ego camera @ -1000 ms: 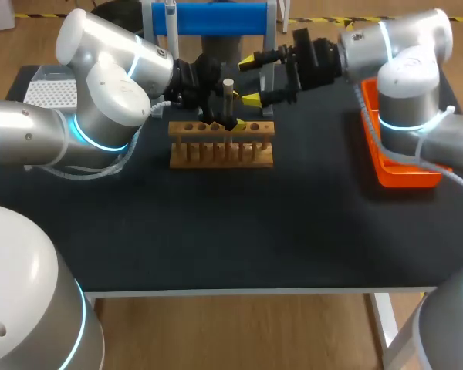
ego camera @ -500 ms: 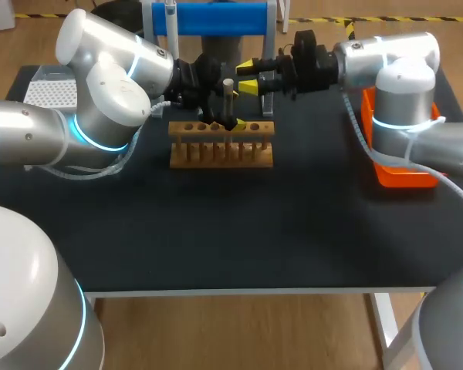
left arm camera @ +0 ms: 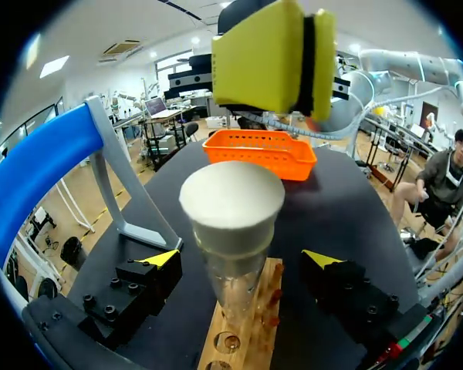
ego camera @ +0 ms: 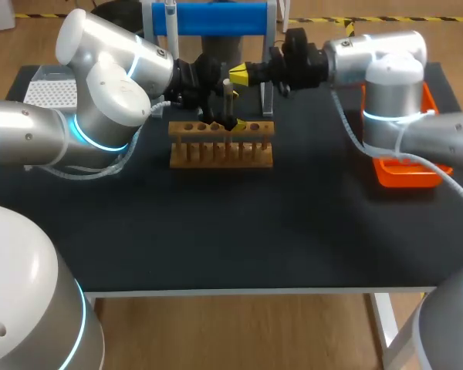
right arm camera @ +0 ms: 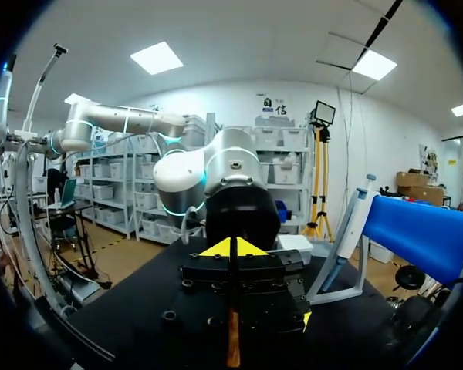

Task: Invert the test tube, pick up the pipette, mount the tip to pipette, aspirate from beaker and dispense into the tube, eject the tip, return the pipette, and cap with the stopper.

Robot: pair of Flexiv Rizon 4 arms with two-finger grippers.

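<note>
The left hand (left arm camera: 239,260) is wide open at the far middle of the tabletop (ego camera: 216,223). Its 2 yellow fingertips (left arm camera: 160,258) stand on either side of the test tube (left arm camera: 233,270). In the left wrist view a gap shows on each side, so it holds nothing.

The right hand (ego camera: 239,75) comes in from the right with its 2 fingers pressed together and nothing between them. It hangs just above the tube, and the left wrist view shows a small gap between it and the stopper (left arm camera: 231,202).

The tube is of clear glass and stands upright in a hole of the wooden rack (ego camera: 221,146). The cream stopper sits in its mouth. Beyond the rack, at the far edge, stands the blue pipette stand (ego camera: 208,17). An orange basket (ego camera: 405,176) lies at the right side of the tabletop, partly behind the right arm.
</note>
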